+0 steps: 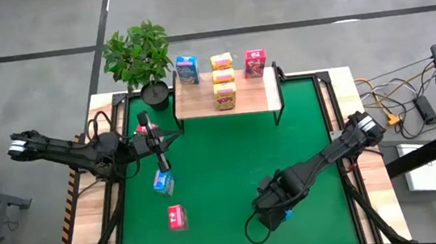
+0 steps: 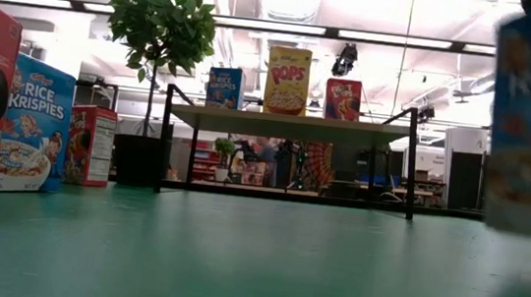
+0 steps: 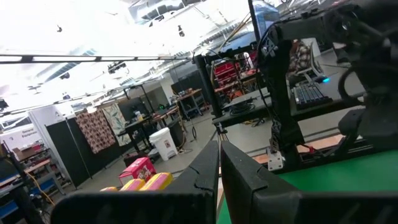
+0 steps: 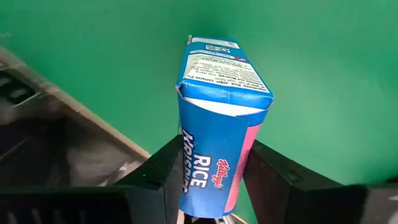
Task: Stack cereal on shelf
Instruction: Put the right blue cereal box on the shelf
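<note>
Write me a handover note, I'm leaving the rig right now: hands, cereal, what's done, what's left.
Right hand: shut on the held blue box, over the near mat.
Left hand: shut, empty, over the mat's left side.
Shelf: shelved blue box, three yellow boxes in a row, shelved red box.
Mat, left side: far red box, loose blue box, near red box.
Done: five shelved. Left: four, counting the held one.

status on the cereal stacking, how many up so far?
Five boxes are on the shelf: one blue, three yellow, one red. The right hand is holding a blue Rice Krispies box. Three remain on the mat by the shut left hand, including a blue box and a red box.
</note>
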Controlling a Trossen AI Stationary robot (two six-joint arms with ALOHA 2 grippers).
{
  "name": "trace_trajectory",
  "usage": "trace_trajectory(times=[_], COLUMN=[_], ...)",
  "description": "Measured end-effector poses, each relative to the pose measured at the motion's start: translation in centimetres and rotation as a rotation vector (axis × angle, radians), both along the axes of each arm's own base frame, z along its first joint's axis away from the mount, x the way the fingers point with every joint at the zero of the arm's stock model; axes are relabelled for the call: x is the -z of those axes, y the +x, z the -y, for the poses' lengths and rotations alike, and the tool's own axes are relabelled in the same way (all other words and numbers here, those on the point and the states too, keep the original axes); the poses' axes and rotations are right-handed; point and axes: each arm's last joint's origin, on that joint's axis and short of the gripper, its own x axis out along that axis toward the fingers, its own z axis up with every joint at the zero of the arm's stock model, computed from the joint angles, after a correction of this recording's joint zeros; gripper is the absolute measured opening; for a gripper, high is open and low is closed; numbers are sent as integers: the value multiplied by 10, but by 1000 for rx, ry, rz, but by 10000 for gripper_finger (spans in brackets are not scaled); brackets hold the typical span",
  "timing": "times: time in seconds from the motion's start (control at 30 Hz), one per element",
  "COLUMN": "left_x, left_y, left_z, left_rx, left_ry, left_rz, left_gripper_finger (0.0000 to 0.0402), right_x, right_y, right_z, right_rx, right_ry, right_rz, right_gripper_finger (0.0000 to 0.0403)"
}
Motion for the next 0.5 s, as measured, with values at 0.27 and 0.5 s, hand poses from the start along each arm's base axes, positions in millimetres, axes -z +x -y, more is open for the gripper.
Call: trace_trajectory(times=[0.27,0.5], left_x=[0,0], left_y=[0,0], left_z=[0,0], left_rx=[0,0], left_ry=[0,0], left_rz=[2,2], left_gripper_finger=[0,0], right_x=[-62,-115], right_y=[30,40], right_z=[36,68], right_rx=[-101,-226], right_ry=[-251,-582], right_rz=[390,613], right_gripper_finger=[134,134])
